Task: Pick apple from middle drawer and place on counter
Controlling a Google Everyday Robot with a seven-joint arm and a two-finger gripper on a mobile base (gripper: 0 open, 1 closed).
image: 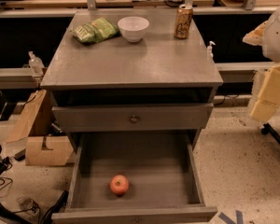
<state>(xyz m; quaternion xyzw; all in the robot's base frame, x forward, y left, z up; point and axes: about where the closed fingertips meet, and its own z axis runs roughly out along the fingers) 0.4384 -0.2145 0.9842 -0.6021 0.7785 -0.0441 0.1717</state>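
The apple [119, 185], small and red-orange, lies on the floor of the open middle drawer [154, 167], near its front and left of centre. The drawer is pulled out toward me below the closed upper drawer front. The counter [130, 59] is the grey top of the cabinet above. My gripper [267, 94], cream-coloured, hangs at the right edge of the view. It is beside the cabinet above counter height, well apart from the apple and holding nothing that I can see.
On the counter stand a white bowl [133, 28], a green snack bag [94, 31] and a drink can [183, 21], all toward the back. The closed drawer front has a round knob [134, 119]. Cardboard boxes [46, 150] sit on the floor at left.
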